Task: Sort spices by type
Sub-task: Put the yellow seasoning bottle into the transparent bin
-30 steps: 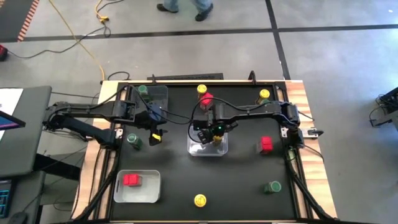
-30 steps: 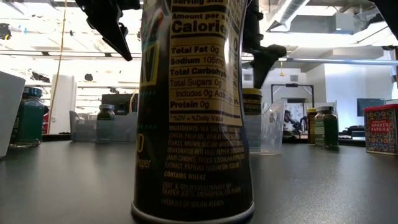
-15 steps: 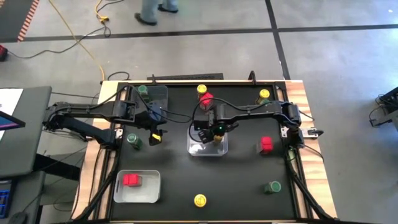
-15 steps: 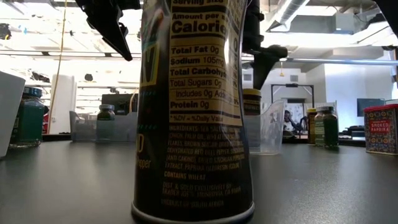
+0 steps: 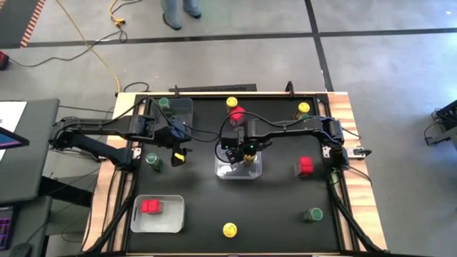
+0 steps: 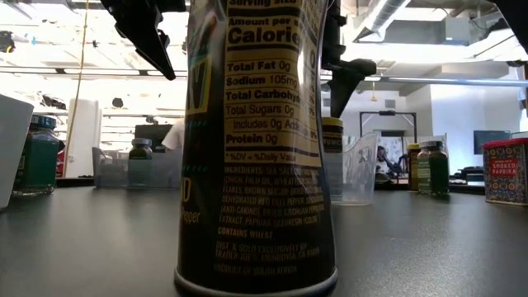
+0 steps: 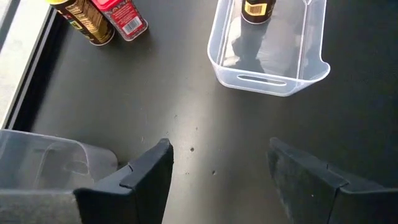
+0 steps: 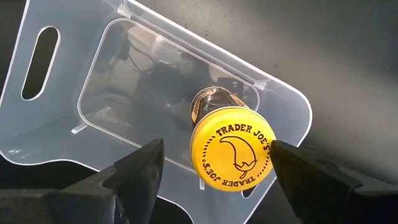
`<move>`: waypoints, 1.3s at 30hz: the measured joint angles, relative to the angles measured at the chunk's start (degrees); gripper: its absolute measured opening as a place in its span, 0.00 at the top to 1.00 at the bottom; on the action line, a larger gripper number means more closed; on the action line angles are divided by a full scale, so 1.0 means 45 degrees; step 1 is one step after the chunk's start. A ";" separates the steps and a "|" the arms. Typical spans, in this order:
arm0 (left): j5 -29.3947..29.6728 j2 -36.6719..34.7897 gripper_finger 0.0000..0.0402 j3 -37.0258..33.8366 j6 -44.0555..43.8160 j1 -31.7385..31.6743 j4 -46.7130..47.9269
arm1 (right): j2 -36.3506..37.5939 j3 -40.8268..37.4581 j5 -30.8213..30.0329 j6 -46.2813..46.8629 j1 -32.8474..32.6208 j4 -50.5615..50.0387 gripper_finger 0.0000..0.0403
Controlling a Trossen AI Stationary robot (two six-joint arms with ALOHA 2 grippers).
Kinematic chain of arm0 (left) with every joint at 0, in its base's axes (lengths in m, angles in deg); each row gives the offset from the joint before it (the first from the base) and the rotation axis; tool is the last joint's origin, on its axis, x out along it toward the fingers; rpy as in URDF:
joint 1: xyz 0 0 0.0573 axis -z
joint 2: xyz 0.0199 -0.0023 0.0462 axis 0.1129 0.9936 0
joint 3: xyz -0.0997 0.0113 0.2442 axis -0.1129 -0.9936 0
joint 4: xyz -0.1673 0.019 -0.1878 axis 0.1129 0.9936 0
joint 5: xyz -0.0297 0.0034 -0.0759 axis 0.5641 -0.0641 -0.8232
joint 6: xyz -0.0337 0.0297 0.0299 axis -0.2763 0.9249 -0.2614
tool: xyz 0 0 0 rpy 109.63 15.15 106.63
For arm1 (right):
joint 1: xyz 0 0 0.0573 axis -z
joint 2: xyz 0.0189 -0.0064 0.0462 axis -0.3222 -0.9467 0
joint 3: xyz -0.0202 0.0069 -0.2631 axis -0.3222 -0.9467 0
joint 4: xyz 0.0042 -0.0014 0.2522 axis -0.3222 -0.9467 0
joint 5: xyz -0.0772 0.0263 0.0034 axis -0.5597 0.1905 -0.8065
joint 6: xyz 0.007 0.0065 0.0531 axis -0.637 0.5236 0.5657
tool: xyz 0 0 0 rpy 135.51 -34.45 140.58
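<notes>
A yellow-lidded spice jar [image 8: 233, 155] stands upright on the floor of the clear bin [image 8: 56, 81] at the table's middle [image 5: 238, 170]. My right gripper [image 8: 217, 171] hangs open above it, pointing down. Its fingers stand to either side of the lid and higher than it. My left gripper [image 7: 217, 168] hovers open over bare tabletop left of the middle [image 5: 180, 155], with nothing between its fingers. Other spices stand loose: yellow [image 5: 231, 103], red [image 5: 237, 114], yellow [image 5: 303, 108], red [image 5: 305, 165], green [image 5: 313, 214], yellow [image 5: 229, 230], green [image 5: 153, 161].
A clear bin at the far left [image 5: 182, 114] holds a green-lidded jar [image 5: 164, 105]. A white bin at the near left [image 5: 175, 218] holds a red-topped jar [image 5: 151, 207]. The near yellow-lidded jar fills the low view [image 6: 256, 148]. A person walks beyond the table's far edge [image 5: 178, 11].
</notes>
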 joint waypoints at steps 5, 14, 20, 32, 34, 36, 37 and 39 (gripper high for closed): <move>-0.0004 0.0009 0.38 0.0000 0.0007 0.0000 0.0000 | 0.0000 0.0015 -0.0048 -0.0003 -0.0045 -0.0166 0.18; -0.0005 0.0019 0.38 0.0000 0.0004 0.0000 0.0009 | 0.0005 0.0029 -0.0617 0.0229 -0.0045 -0.0590 0.18; -0.0005 0.0020 0.38 0.0000 0.0189 0.0000 -0.0020 | 0.0216 0.0029 -0.0617 0.0089 -0.0112 -0.0635 0.18; -0.0010 0.0024 0.38 0.0000 0.0123 0.0000 -0.0324 | 0.2749 0.0044 -0.1445 0.0329 -0.1829 -0.1042 0.21; -0.0010 0.0024 0.38 0.0000 -0.0415 0.0000 -0.0328 | 0.2883 -0.0105 -0.1382 0.0382 -0.2327 -0.1438 0.21; -0.0010 0.0024 0.38 0.0000 -0.0913 0.0000 -0.0345 | 0.2938 -0.0479 -0.1370 0.0395 -0.2922 -0.1685 0.21; -0.0012 0.0024 0.38 0.0000 -0.1038 0.0001 -0.0340 | 0.2939 -0.0670 -0.1365 0.0436 -0.3238 -0.1737 0.21; -0.0138 0.0024 0.38 0.0000 -0.1121 0.0099 -0.0340 | 0.2939 -0.1113 -0.1355 0.0550 -0.3852 -0.1639 0.21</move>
